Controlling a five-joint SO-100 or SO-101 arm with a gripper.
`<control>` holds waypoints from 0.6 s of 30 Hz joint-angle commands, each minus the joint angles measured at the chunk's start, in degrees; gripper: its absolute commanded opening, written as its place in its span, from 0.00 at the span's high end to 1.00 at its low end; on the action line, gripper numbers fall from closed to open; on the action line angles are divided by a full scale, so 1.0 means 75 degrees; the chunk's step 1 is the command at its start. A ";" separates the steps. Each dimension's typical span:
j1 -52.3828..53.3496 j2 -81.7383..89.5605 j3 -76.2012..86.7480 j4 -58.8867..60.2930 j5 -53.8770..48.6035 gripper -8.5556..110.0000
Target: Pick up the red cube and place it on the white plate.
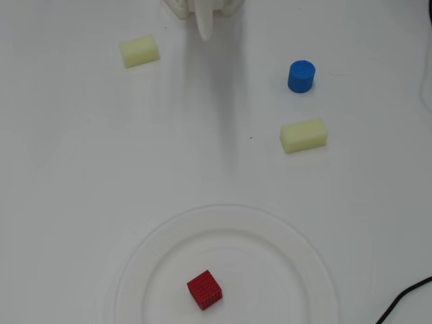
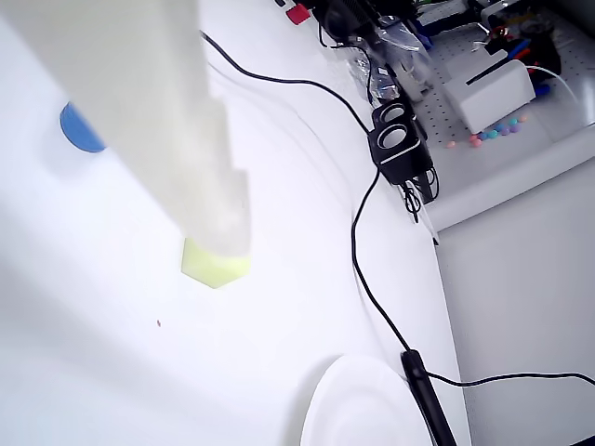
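The red cube (image 1: 204,289) rests on the white plate (image 1: 270,223), left of the plate's middle, at the bottom of the overhead view. Nothing touches the cube. My white gripper (image 1: 204,32) is far away at the top edge, tapering to a single narrow tip with its jaws together and nothing held. In the wrist view one pale finger (image 2: 186,139) fills the upper left, and only an edge of the plate (image 2: 349,409) shows at the bottom. The cube is out of that view.
A blue cylinder (image 1: 301,75) and a pale yellow block (image 1: 304,135) sit at the right, and another yellow block (image 1: 140,50) at upper left. A black cable (image 1: 405,297) enters at bottom right. The wrist view shows clutter and small speakers (image 2: 400,149) beyond the table.
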 commanded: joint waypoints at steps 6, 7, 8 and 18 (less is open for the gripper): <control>0.0129 0.0504 0.1617 0.0223 0.0961 0.58; -0.0023 0.0516 0.1746 0.0258 0.1078 0.61; -0.0129 0.0516 0.1840 0.0270 0.1160 0.63; -0.0188 0.0527 0.2484 0.0281 0.1125 0.93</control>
